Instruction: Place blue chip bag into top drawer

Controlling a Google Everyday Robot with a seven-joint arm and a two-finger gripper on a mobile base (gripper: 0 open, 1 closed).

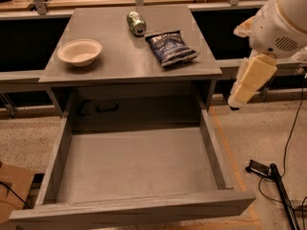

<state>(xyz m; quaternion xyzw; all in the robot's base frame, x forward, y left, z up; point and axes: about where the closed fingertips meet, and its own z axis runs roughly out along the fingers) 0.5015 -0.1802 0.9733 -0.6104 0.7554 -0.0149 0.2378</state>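
The blue chip bag [171,48] lies flat on the grey cabinet top [115,56], near its right front corner. The top drawer [134,164] is pulled fully out below the top, and nothing lies on its flat grey bottom. My gripper [236,102] hangs pointing down at the right of the cabinet, beyond its right edge and above the level of the top. It is apart from the bag and holds nothing that I can see.
A green metal can [136,23] lies on its side just behind the bag. A white bowl [79,51] sits at the left of the top. A grey panel with a dark handle [100,107] shows behind the drawer. Cables and a black device [261,167] lie on the floor at right.
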